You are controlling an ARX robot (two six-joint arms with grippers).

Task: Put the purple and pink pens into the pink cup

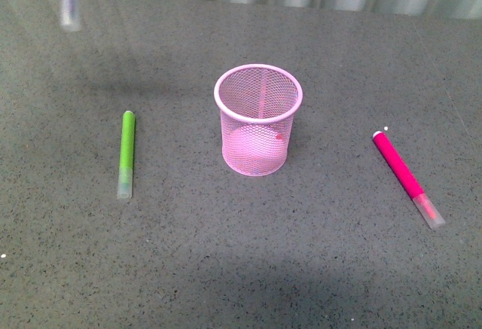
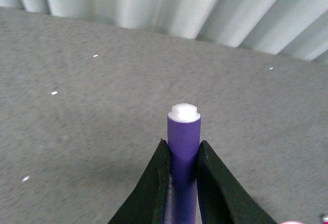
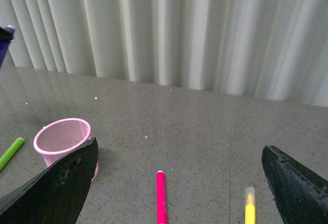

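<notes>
Purple pen (image 2: pixel 183 138): gripped by the left claw (image 2: pixel 183 144). Its white end (image 2: pixel 184 112) pokes out just past the fingertips. In the front view it hangs clear of the table (image 1: pixel 241 269), cap down and blurred.
Left claw: narrow, with both black fingers (image 2: pixel 154 188) pressed against the purple barrel.
Right claw (image 3: pixel 179 147): spread wide, with nothing between its fingers (image 3: pixel 56 188).
Pink pen (image 1: pixel 405 177): lies flat on the table ahead of the right claw, in line with the gap between its fingers and apart from them.
Pink cup (image 1: pixel 258 118): stands upright on the table, ahead of the right claw and off to its left. It is well apart from the left claw and its pen.
Lime green marker (image 1: pixel 126 153): lies flat, left of the cup.
Yellow marker (image 3: pixel 249 206): lies ahead of the right claw, on the far side of the pink pen from the cup.
</notes>
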